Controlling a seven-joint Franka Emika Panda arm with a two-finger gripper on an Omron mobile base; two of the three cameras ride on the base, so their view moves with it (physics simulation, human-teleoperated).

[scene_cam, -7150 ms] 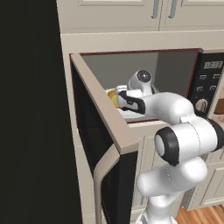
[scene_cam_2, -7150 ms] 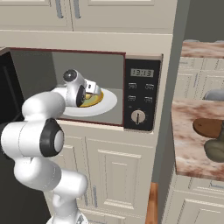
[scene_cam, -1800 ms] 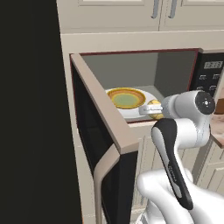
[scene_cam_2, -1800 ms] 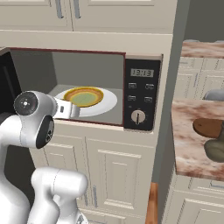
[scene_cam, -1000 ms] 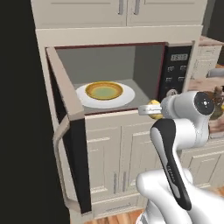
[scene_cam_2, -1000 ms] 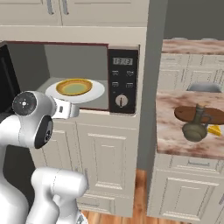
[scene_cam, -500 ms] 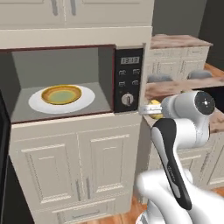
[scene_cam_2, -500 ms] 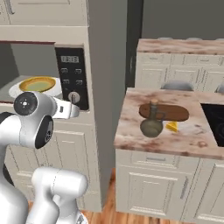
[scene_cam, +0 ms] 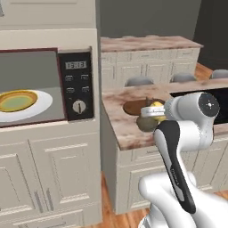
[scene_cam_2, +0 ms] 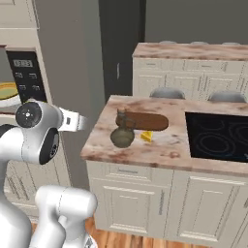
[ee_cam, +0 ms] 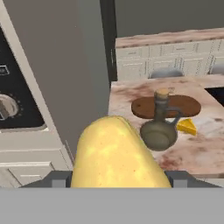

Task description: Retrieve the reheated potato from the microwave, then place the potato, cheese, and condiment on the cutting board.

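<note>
My gripper is shut on the pale-yellow potato, held in the air between the microwave and the island counter. In the hand view the potato looms large between the fingers of the gripper. Beyond it, on the counter, lies the dark-brown oval cutting board. The olive-green condiment bottle stands at the board's near edge, and the cheese wedge lies on the marble just right of the bottle. The board, bottle and cheese also appear in the right base view.
A white turntable with a yellow plate sits in the open microwave. A black cooktop takes up the counter's right part. The marble island counter has cabinets below, and a second counter runs behind it.
The whole picture has swung from the microwave towards the island counter as the base moved. The potato stays in the shut gripper, and the arm keeps its pose.
</note>
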